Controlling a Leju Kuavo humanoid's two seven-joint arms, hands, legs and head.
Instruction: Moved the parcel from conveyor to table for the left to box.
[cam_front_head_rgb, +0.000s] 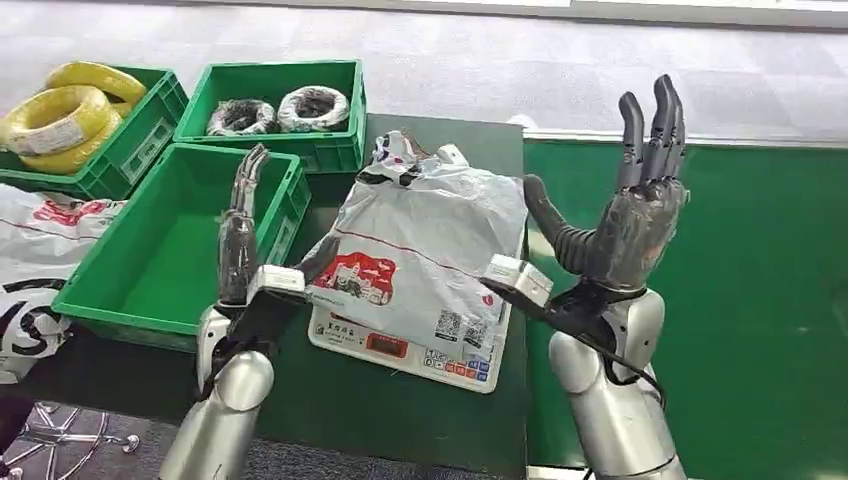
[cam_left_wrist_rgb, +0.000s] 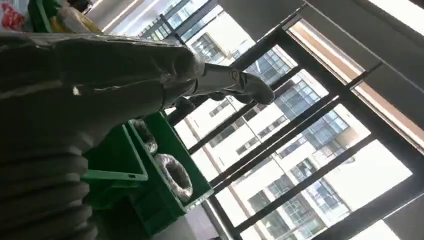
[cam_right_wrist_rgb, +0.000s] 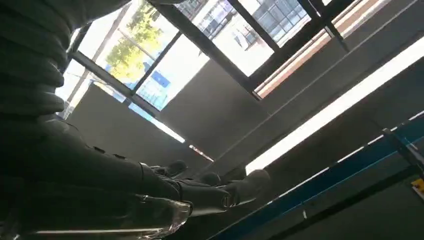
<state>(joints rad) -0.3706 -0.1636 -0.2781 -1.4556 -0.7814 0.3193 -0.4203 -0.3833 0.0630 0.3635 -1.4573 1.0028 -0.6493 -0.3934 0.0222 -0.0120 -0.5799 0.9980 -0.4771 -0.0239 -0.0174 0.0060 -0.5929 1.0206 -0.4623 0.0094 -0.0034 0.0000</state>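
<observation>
A white plastic parcel (cam_front_head_rgb: 420, 240) with red print and a tied top lies on a white scale-like pad (cam_front_head_rgb: 400, 355) on the dark table (cam_front_head_rgb: 400, 420). My left hand (cam_front_head_rgb: 240, 235) is raised beside the parcel's left edge, fingers straight up and close together, holding nothing; the left wrist view shows the same hand (cam_left_wrist_rgb: 150, 70) against windows. My right hand (cam_front_head_rgb: 625, 200) stands upright to the right of the parcel, over the green conveyor (cam_front_head_rgb: 760, 300), fingers extended and thumb spread, empty. The right wrist view catches its fingers (cam_right_wrist_rgb: 210, 187) against a ceiling.
An empty green crate (cam_front_head_rgb: 160, 260) sits left of the parcel. Behind it are a crate with black wire coils (cam_front_head_rgb: 280, 110) and another with yellow coils (cam_front_head_rgb: 70, 115). More white bags (cam_front_head_rgb: 40, 250) lie at far left. The table's front edge is near.
</observation>
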